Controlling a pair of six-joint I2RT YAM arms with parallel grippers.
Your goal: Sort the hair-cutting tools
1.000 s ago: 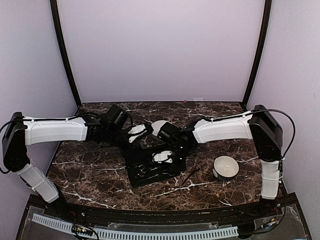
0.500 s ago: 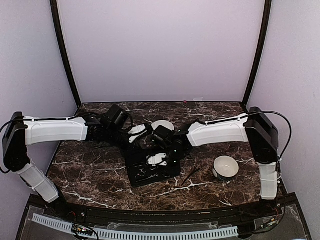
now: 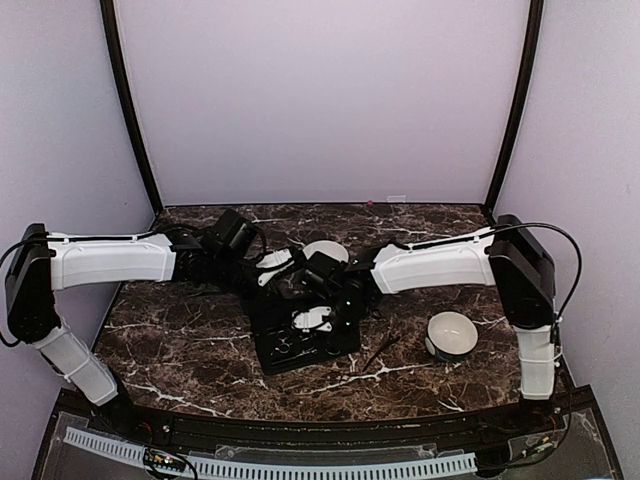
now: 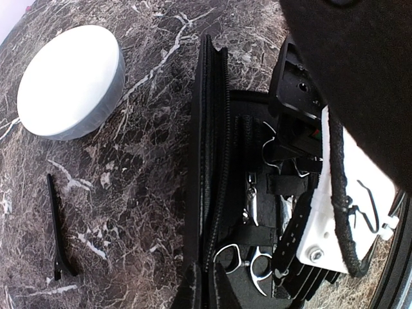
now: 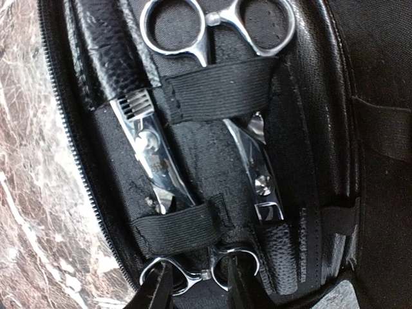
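lower scissors (image 5: 151, 154): shank under strap (image 5: 177, 228) | rings partly behind right hand (image 5: 196, 293) fingertips | case (image 5: 376, 71): cut by edges

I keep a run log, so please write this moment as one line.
phase: picking from open case | right tool: jaws apart at ring handles of strapped scissors | left tool: shut at case edge

- left arm (image 3: 110, 262) is lying stretched rightward from its shoulder, nearly level
- left gripper (image 3: 285, 262) is pinching fully closed at mid-table
- right arm (image 3: 435, 262) is lying stretched leftward toward centre, wrist angling down
- right gripper (image 5: 196, 291) is pointing downward, its fingers (image 5: 156, 290) standing partly apart
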